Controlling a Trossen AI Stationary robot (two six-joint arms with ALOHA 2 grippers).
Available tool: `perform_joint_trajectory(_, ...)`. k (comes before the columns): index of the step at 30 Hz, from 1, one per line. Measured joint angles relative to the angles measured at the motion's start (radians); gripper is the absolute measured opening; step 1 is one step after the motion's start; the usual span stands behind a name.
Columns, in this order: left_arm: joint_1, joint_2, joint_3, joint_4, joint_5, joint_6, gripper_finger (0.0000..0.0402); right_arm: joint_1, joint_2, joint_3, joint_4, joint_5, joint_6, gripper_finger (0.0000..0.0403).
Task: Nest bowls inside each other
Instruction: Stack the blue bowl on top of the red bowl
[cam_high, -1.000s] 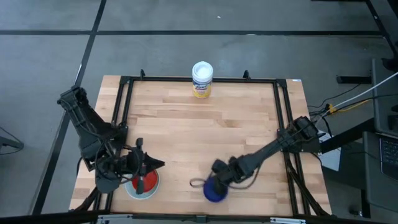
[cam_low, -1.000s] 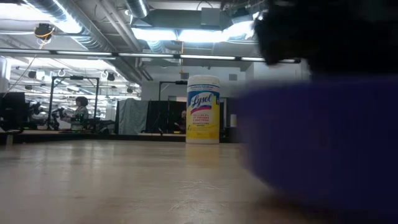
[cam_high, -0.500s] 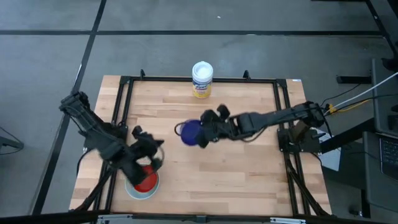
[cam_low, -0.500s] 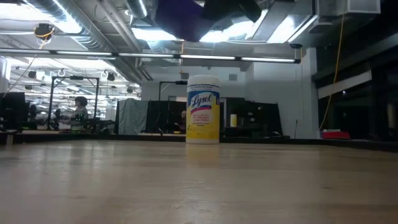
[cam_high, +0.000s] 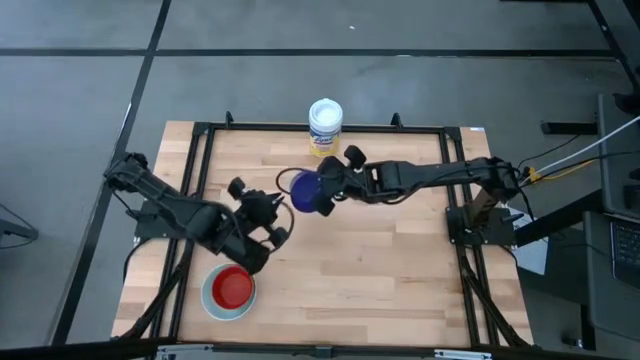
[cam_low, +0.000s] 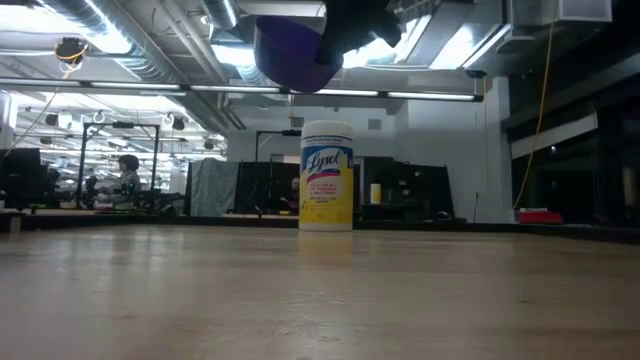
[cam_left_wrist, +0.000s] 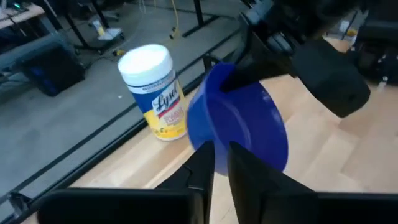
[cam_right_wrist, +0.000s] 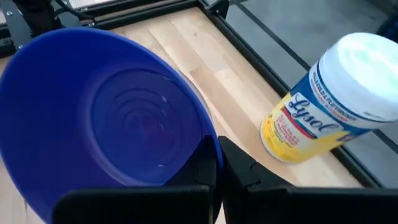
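Note:
A dark blue bowl (cam_high: 303, 192) hangs high over the table's middle, just in front of the white canister, and my right gripper (cam_right_wrist: 217, 148) is shut on it. The low view shows that bowl (cam_low: 288, 55) near the top of the picture. A red bowl (cam_high: 233, 288) sits inside a white bowl (cam_high: 207, 300) near the table's front left corner. My left gripper (cam_high: 272, 218) hovers between the two, pointing at the blue bowl (cam_left_wrist: 245, 127). Its fingertips stand a narrow gap apart with nothing between them. My right gripper pinches the blue bowl's rim (cam_right_wrist: 210, 142), with one finger inside the bowl and one outside. The fingers reach in from the table's right, slanting down. The bowl is lifted clear of the table and tilted, its opening turned toward the left arm.
A white canister with a yellow label (cam_high: 325, 127) stands at the middle of the far edge, close behind the blue bowl. Black frame rails (cam_high: 195, 190) run along the table's sides. Bare wood (cam_high: 390, 270) lies at the middle and right. A person (cam_low: 128, 172) shows far off in the room.
My right gripper has lifted the blue bowl off the table near its front edge. It has carried the bowl up and toward the far edge, close to the canister, and tipped it. My left gripper has left the red bowl, moving toward the table's middle and tipping up.

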Motion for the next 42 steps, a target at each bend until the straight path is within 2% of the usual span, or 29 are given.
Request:
perform_joint_trajectory(6, 0.065, -0.008, 0.000, 0.111, 0.091, 0.159, 0.0061, -0.020, 0.000, 0.000, 0.054, -0.027, -0.042, 0.0002)
perform_joint_trajectory(14, 0.159, -0.008, 0.000, 0.128, 0.181, 0.232, 0.0065, -0.022, 0.000, 0.000, 0.084, -0.029, -0.085, 0.0002)
perform_joint_trajectory(25, 0.174, -0.008, 0.000, 0.152, 0.172, 0.234, 0.0065, -0.023, 0.000, 0.000, 0.083, -0.043, -0.109, 0.0001)
perform_joint_trajectory(42, 0.139, -0.010, 0.016, 0.171, 0.172, 0.286, 0.0065, -0.021, 0.000, 0.000, 0.085, -0.064, -0.104, 0.0001)
